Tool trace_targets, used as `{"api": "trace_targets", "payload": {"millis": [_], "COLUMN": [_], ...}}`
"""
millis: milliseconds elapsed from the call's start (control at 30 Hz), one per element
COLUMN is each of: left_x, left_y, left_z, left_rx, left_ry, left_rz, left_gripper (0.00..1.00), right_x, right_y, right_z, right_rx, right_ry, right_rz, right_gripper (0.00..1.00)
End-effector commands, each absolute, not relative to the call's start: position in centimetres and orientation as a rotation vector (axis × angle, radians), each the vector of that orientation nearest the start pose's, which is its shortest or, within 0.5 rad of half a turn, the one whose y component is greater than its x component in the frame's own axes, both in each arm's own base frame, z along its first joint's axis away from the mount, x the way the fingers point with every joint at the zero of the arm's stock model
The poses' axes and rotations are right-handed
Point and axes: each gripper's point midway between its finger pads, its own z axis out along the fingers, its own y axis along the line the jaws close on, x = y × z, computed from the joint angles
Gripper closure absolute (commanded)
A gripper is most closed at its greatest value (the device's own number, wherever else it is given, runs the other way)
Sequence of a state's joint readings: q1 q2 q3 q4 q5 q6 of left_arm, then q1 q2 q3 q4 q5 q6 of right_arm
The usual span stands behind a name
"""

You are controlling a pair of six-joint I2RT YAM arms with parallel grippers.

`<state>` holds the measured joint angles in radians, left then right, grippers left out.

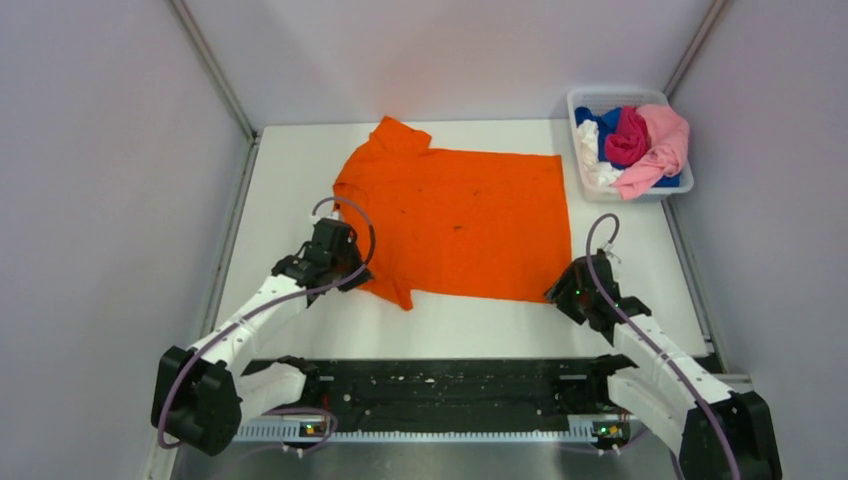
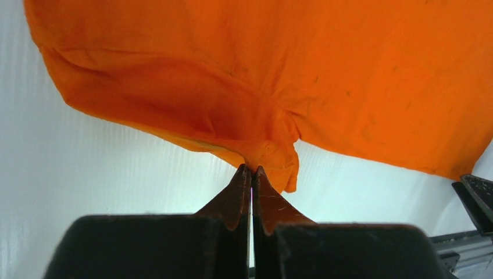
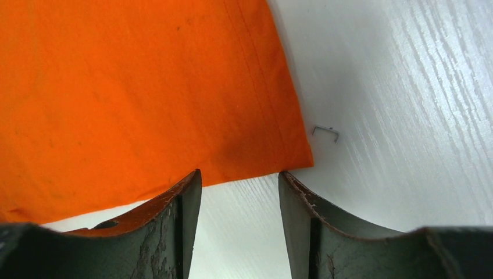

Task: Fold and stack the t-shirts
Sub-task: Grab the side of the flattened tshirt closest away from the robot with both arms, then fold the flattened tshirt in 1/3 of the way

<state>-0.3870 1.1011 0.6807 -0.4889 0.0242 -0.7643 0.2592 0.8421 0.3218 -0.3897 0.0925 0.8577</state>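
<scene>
Now left gripper [image 2: 252, 170] tight on orange t-shirt [image 2: 325, 64] sleeve, right gripper [image 3: 239, 174] agape at hem.

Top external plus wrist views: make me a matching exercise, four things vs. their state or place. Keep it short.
1 left gripper
2 right gripper
3 orange t-shirt
4 white bin

A open, by the hem corner
B holds a heap of t-shirts
C shut on a sleeve
D spread out flat

Pairs: 1-C, 2-A, 3-D, 4-B
</scene>
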Motion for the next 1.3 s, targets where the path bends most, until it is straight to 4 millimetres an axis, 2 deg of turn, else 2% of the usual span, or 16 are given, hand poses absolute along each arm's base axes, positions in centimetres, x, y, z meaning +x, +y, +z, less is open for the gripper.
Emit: {"api": "trace_targets", "payload": {"millis": [0, 167, 300, 433, 500, 867, 1067, 1267], "left_x": [27.1, 28.2, 29.0, 29.4, 29.6, 32.3, 34.8, 38.2], "left_y": [-13.1, -12.8, -12.6, -12.1, -12.1, -11.5, -11.1, -10.9], "left_z": [11.9, 13.4, 14.4, 15.0, 15.3, 18.0, 19.4, 19.9], "left_rx": [-0.498, -0.507, -0.507, -0.514, -0.511, -0.506, -0.500, -0.475], "left_ry": [2.373, 2.313, 2.278, 2.255, 2.245, 2.147, 2.099, 2.091], "left_rz": [-0.481, -0.466, -0.451, -0.422, -0.420, -0.396, -0.382, -0.407], "left_gripper": [1.00, 1.00, 1.00, 1.00, 1.00, 1.00, 1.00, 1.00], "right_x": [21.5, 21.6, 21.9, 22.1, 22.4, 25.0, 27.5, 30.6], "right_y": [5.4, 4.5, 4.0, 3.7, 3.7, 4.3, 4.6, 4.4], "right_z": [2.3, 2.1, 2.2, 2.4, 2.6, 5.8, 7.5, 9.7], "right_rx": [0.800, 0.827, 0.845, 0.844, 0.835, 0.728, 0.722, 0.730], "right_ry": [2.360, 2.344, 2.326, 2.317, 2.314, 2.280, 2.211, 2.127], "right_rz": [0.233, 0.165, 0.130, 0.109, 0.106, 0.130, 0.142, 0.118], "right_gripper": [0.48, 0.50, 0.59, 0.82, 0.99, 1.00, 1.00, 1.00]}}
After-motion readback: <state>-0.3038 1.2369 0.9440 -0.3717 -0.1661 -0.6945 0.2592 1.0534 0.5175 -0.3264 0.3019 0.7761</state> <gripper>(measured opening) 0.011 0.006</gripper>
